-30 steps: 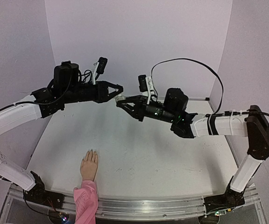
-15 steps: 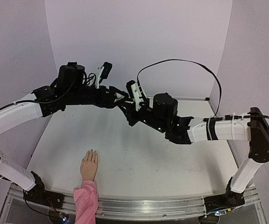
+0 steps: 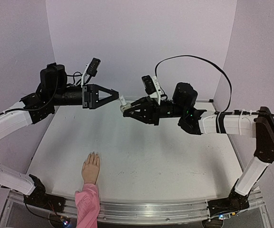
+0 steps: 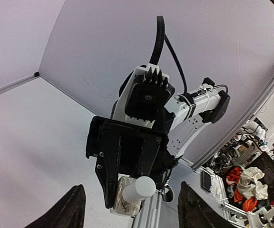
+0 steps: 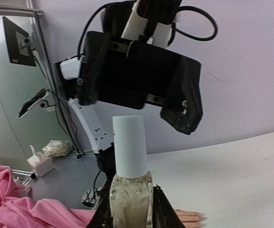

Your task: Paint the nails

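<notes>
The flesh-coloured mannequin hand lies flat near the front left, its pink sleeve running off the table edge. Its nails are barely distinguishable. Above the table's back middle, my right gripper is shut on a small nail polish bottle. In the right wrist view the bottle stands between the fingers with its white cap on. My left gripper hangs open just left of the cap, not touching it. In the left wrist view the cap points at the open left gripper.
White walls close in the back and both sides. The mannequin's fingers and sleeve show low in the right wrist view. A metal rail runs along the table's near edge by the arm bases.
My left gripper was shut at the bottle's cap, then opened and drew back to the left. The right arm swung back to the right with the bottle, cap still on.
</notes>
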### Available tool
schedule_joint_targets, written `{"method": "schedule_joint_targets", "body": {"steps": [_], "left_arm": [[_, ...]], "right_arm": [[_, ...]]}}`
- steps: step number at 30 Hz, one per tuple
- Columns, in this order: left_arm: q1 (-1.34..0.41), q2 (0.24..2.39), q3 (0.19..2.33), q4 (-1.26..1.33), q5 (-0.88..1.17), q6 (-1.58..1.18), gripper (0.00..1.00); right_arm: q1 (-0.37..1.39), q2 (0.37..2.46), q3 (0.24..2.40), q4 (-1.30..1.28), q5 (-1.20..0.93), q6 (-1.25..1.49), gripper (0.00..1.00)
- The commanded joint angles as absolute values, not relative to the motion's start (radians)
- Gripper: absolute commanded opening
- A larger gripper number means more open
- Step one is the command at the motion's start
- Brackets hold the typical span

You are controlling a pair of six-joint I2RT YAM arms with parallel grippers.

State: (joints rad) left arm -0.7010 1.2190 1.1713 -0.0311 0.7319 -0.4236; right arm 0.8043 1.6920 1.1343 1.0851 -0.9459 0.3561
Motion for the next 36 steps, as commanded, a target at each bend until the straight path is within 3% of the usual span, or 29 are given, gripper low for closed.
{"method": "schedule_joint_targets", "body": {"steps": [1, 4, 11, 21, 24, 26, 28, 30, 33, 36], "left_arm": [[-0.721, 1.238, 1.185, 0.087, 0.843, -0.449, 0.64], [-0.749, 1.253, 1.195, 0.091, 0.842, -0.441, 0.61], [-0.772, 1.266, 1.202, 0.094, 0.830, -0.430, 0.45], [-0.777, 1.284, 1.196, 0.079, 0.732, -0.418, 0.15], [-0.796, 1.285, 1.219, -0.005, 0.589, -0.385, 0.03], [-0.828, 1.297, 1.266, -0.161, 0.331, -0.362, 0.00], [-0.843, 1.335, 1.325, -0.270, 0.171, -0.392, 0.00], [-0.845, 1.364, 1.349, -0.281, 0.166, -0.415, 0.00], [-0.844, 1.378, 1.364, -0.262, 0.220, -0.429, 0.04], [-0.844, 1.367, 1.360, -0.250, 0.258, -0.421, 0.20]], "right_arm": [[0.811, 1.709, 1.174, 1.290, -1.068, 0.502, 0.00], [0.811, 1.730, 1.181, 1.328, -1.071, 0.536, 0.00], [0.811, 1.744, 1.181, 1.348, -1.047, 0.548, 0.00], [0.803, 1.718, 1.145, 1.306, -0.863, 0.488, 0.00], [0.820, 1.662, 1.126, 1.110, -0.541, 0.315, 0.00], [0.916, 1.627, 1.135, 0.954, 0.004, 0.164, 0.00], [1.021, 1.664, 1.147, 0.975, 0.612, -0.001, 0.00], [1.068, 1.715, 1.145, 1.116, 0.858, -0.157, 0.00], [1.078, 1.730, 1.177, 1.099, 0.652, -0.149, 0.00], [1.076, 1.711, 1.162, 1.095, 0.384, -0.116, 0.00]]}}
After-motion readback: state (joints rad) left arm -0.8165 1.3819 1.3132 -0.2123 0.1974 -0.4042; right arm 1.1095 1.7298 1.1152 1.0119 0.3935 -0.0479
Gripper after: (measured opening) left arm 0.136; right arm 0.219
